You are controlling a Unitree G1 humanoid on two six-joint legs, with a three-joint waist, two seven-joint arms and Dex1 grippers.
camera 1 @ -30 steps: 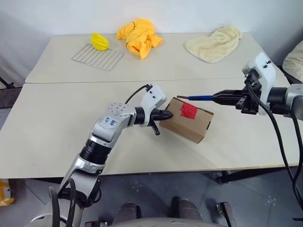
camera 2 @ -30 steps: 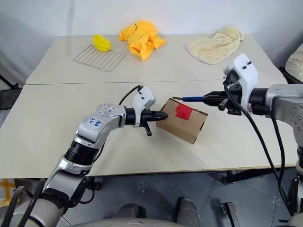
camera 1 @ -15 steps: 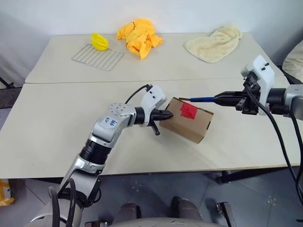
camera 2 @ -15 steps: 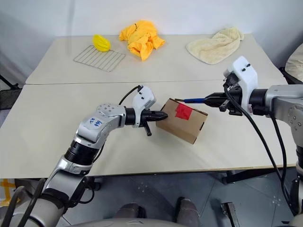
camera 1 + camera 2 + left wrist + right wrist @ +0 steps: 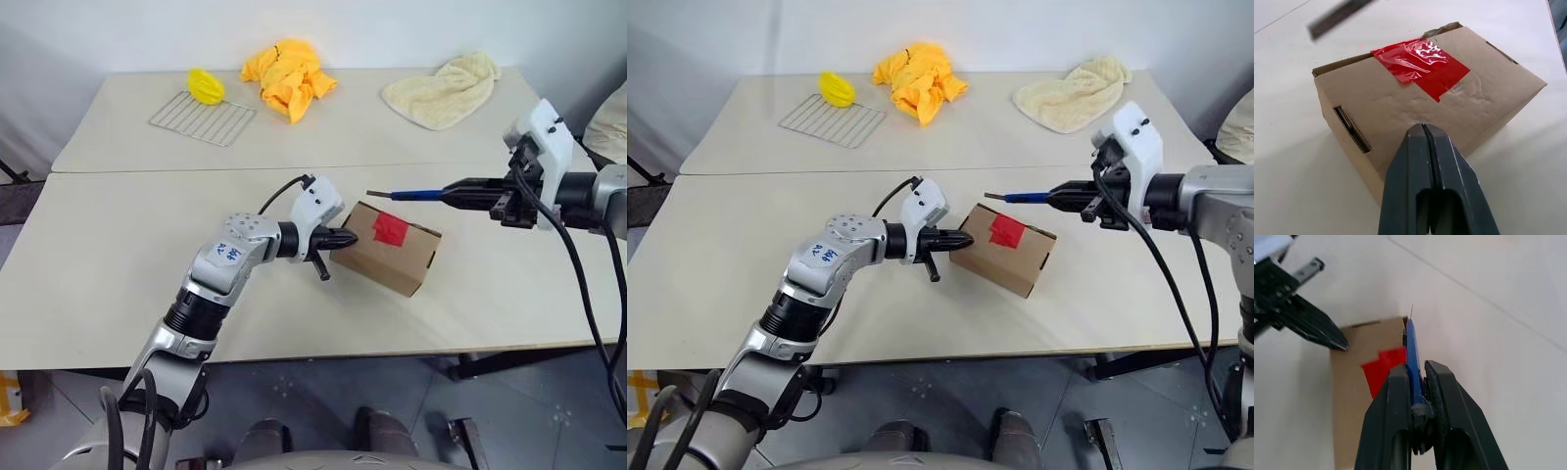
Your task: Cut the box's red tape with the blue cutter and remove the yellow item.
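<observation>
From the head views, a small brown cardboard box (image 5: 392, 248) is seen lying tilted on a smooth pale table (image 5: 118, 284). A glossy red tape (image 5: 390, 229) patch is stuck across its top seam. The left gripper (image 5: 349, 236) is closed, with nothing between its fingers, and its tip is pressed against the box's near end. The right gripper (image 5: 457, 188) is clamped on a slim blue cutter (image 5: 416, 195), which is held level above the box's far edge, apart from the tape. Well beyond both grippers, a wire rack (image 5: 203, 117), a yellow item (image 5: 206, 85), a crumpled orange cloth (image 5: 289, 75) and a cream towel (image 5: 441, 90) are laid out.

In the left wrist view, the shut black fingers (image 5: 1422, 161) are seen touching the box's top face; the wrinkled tape lies just past them, and a thin slot is cut in the side wall.

In the right wrist view, the cutter is pinched between the two fingers (image 5: 1396, 406), its tip pointing over the box's corner beside the tape.
</observation>
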